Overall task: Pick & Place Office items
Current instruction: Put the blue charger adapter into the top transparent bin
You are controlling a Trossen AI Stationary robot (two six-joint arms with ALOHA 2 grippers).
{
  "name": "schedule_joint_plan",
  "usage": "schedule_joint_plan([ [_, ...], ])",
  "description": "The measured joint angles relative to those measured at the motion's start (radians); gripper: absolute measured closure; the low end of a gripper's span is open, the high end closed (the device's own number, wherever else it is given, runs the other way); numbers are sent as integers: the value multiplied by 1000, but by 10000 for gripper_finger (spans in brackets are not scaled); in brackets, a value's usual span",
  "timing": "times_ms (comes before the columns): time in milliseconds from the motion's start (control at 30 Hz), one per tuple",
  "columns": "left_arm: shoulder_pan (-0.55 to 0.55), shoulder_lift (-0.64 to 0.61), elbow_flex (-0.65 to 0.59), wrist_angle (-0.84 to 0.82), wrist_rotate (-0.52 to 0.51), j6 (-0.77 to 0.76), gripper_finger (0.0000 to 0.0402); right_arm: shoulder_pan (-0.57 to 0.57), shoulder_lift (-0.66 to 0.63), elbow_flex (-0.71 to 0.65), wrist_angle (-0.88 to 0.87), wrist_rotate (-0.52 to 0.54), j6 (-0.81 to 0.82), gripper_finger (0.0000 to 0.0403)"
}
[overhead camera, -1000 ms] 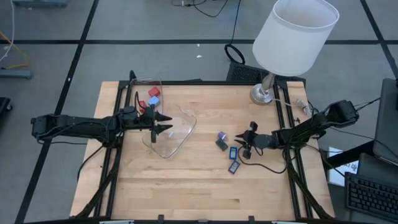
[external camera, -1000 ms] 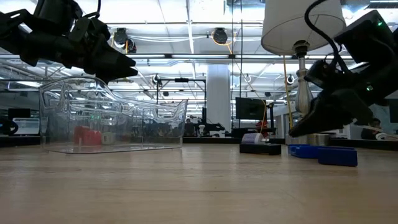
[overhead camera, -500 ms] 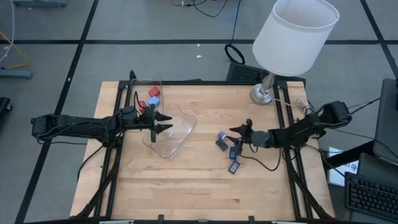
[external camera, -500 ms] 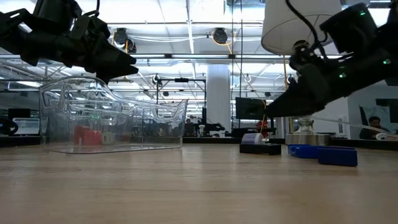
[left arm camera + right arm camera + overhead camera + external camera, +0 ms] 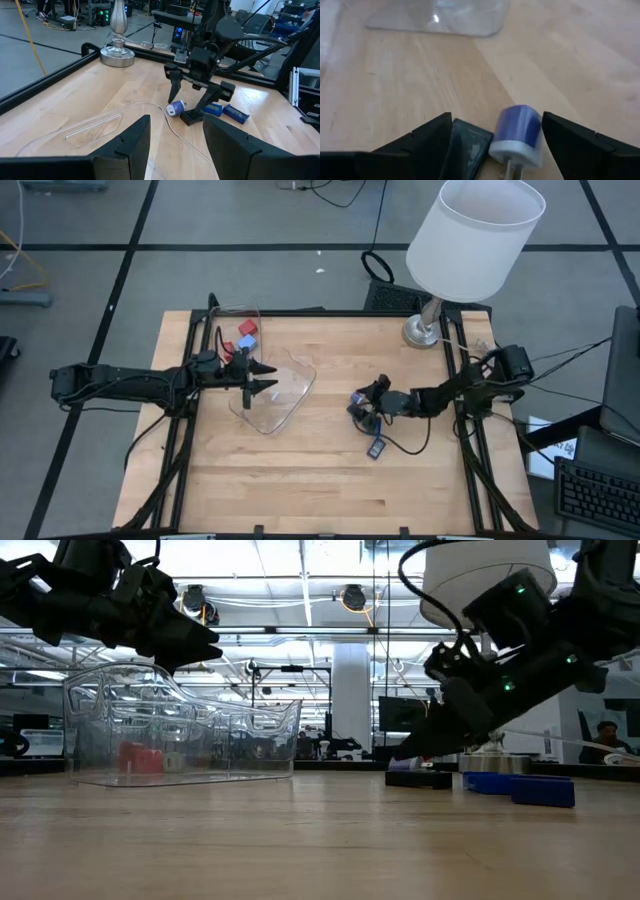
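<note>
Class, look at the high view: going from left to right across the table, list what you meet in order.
Left gripper → clear container → right gripper over the small items → lamp base.

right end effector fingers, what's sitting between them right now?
In the right wrist view, the open right end effector straddles a small blue-and-white cylinder and a dark grey flat piece beside it on the table. Neither is gripped yet.
</note>
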Motion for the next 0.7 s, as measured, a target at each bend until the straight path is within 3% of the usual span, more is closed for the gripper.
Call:
schedule_joint_plan([
  [367, 0, 0, 0, -6, 0, 0, 220, -24, 20, 16, -54, -51, 24, 154],
  [700, 0, 0, 0, -6, 0, -1, 220, -23, 15, 15, -56, -80, 4, 232],
])
